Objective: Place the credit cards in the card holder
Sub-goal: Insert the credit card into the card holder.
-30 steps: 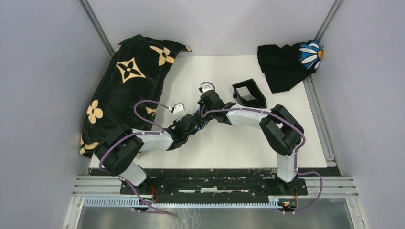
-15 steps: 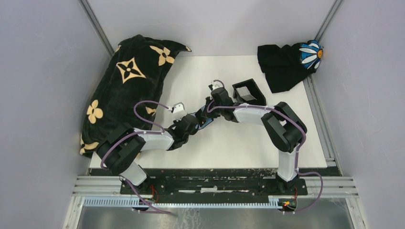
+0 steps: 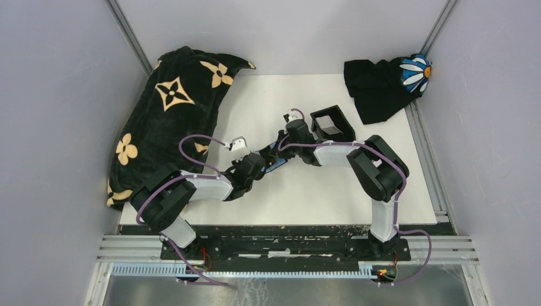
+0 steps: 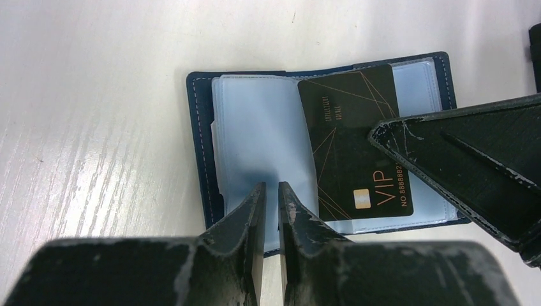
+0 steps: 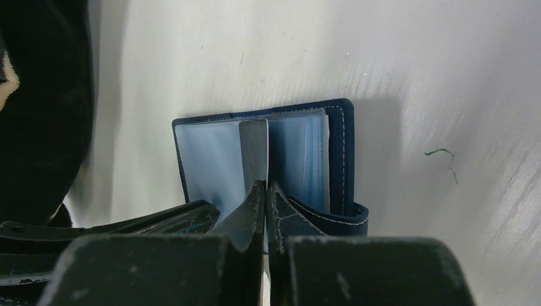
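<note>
The card holder (image 4: pixel 199 127), a navy wallet, lies open on the white table with its light blue sleeves up. A black card marked VIP (image 4: pixel 351 146) rests slanted over its right half. My left gripper (image 4: pixel 271 188) is shut on the near edge of a sleeve page. My right gripper (image 5: pixel 265 185) is shut on the card (image 5: pixel 254 150), seen edge-on over the wallet (image 5: pixel 344 153). One of its fingers (image 4: pixel 472 159) shows in the left wrist view. In the top view both grippers meet at mid-table over the wallet (image 3: pixel 275 164). More greyish cards (image 3: pixel 328 125) lie in a black tray.
The black tray (image 3: pixel 343 124) stands just right of the right wrist. A black towel with tan flowers (image 3: pixel 172 115) covers the left side. A black cloth with a daisy (image 3: pixel 383 86) lies at the back right corner. Grey walls enclose the table.
My right wrist has shifted to the right, toward the black tray, with the card still in its jaws. The left arm has barely moved.
</note>
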